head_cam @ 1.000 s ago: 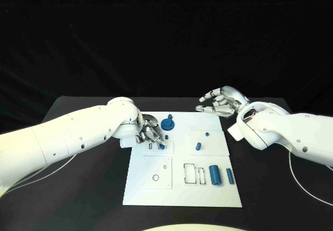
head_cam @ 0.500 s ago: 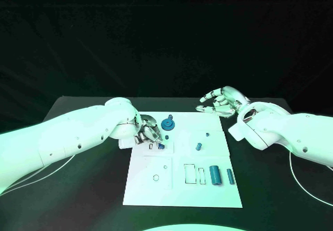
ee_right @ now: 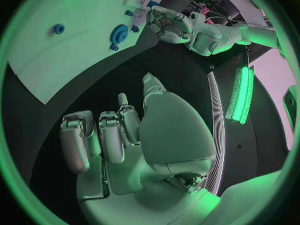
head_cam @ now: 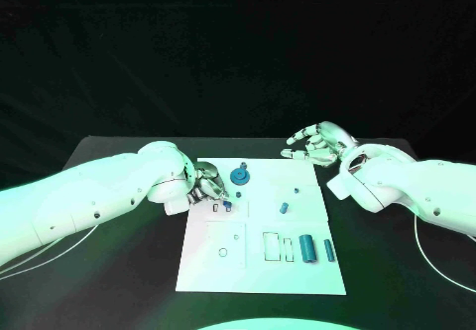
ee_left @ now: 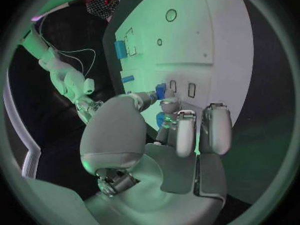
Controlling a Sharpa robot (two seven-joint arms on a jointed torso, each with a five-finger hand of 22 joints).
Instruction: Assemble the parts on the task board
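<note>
Your flat white board lies mid-table. Your left hand hangs over its far-left part, smooth metal fingers curled around a small blue peg, partly hidden. Your right hand hovers past the board's far-right corner, loosely spread, holding nothing.

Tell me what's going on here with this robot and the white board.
The robot is working on a white task board on a black table. Its left hand is down at the board's far left part, fingers on a small blue part. Its right hand hovers off the board's far right corner, holding nothing. A blue gear, a small peg and two blue cylinders sit elsewhere on the board.
</note>
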